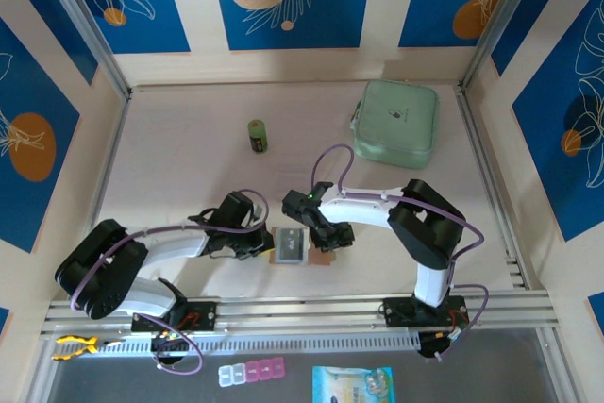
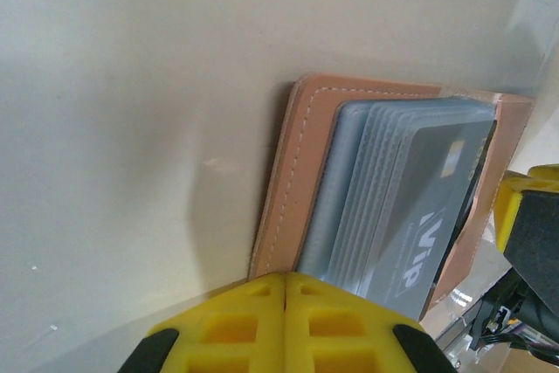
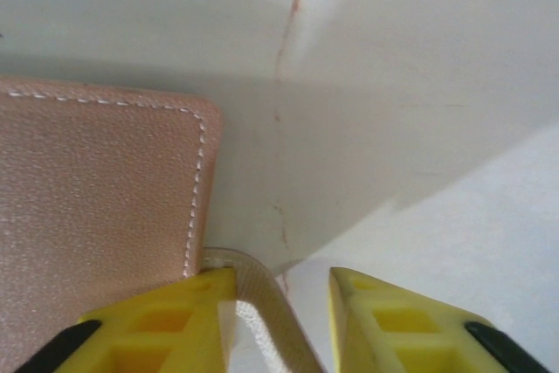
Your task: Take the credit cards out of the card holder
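The salmon-pink card holder (image 1: 289, 244) lies open on the table between my two grippers. In the left wrist view its stitched cover (image 2: 301, 181) holds a fan of greyish clear pockets, and a grey credit card (image 2: 437, 207) printed "VIP" sits in the top one. My left gripper (image 2: 286, 279) is shut, its tips meeting at the holder's near edge (image 1: 262, 245). My right gripper (image 3: 282, 275) is open at the holder's right corner (image 3: 96, 189). The beige tab (image 3: 262, 303) lies between its jaws against the left finger. From above it sits at the holder's right side (image 1: 326, 241).
A mint-green zip pouch (image 1: 396, 123) lies at the back right and a small green cylinder (image 1: 257, 135) stands behind the holder. Metal rails (image 1: 302, 309) run along the near edge. The right gripper's yellow finger (image 2: 515, 203) shows past the holder in the left wrist view.
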`<move>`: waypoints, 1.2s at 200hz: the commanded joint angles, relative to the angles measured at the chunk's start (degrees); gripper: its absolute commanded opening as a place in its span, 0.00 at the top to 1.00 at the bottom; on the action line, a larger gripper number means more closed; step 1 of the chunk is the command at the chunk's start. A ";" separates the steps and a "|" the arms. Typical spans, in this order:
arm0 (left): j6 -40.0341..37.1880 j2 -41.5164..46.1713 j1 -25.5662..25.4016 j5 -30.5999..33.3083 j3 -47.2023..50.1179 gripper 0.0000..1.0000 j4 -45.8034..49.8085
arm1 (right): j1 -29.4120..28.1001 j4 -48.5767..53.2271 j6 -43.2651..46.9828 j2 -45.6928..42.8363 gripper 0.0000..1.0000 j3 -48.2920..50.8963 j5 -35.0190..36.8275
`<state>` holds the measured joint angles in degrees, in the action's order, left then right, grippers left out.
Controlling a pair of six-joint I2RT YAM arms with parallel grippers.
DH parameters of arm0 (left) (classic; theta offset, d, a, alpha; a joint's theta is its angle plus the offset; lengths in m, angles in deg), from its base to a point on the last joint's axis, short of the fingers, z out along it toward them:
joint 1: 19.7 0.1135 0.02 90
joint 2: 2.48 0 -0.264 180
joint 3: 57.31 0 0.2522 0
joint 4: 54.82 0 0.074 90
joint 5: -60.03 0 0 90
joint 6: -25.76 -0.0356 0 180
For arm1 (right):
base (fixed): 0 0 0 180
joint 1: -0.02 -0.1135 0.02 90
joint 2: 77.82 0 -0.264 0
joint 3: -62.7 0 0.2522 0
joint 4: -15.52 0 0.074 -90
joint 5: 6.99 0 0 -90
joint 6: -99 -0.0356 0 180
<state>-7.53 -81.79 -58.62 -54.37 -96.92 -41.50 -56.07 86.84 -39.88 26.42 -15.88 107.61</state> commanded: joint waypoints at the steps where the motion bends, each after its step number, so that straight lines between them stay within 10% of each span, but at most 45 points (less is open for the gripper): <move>1: 0.47 0.03 -0.87 1.21 1.23 0.95 2.72 | -0.50 3.36 -1.17 -3.71 0.61 -1.79 0.50; 88: 0.69 0.61 -0.83 1.55 1.26 0.95 2.76 | -1.62 7.48 -1.13 -10.73 0.59 -9.66 -1.30; 169: 0.86 -0.20 -0.95 1.20 1.60 0.95 1.82 | -2.92 -9.05 -3.83 -8.64 0.63 -8.42 -18.53; 240: 0.90 -0.59 -0.97 1.11 1.71 0.95 1.68 | -1.20 -3.86 -5.26 -4.23 0.51 -6.04 -11.48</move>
<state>-7.10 -81.68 -58.88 -54.15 -96.70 -41.92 -58.24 79.52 -44.01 21.16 -23.35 93.73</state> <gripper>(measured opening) 0.045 0.458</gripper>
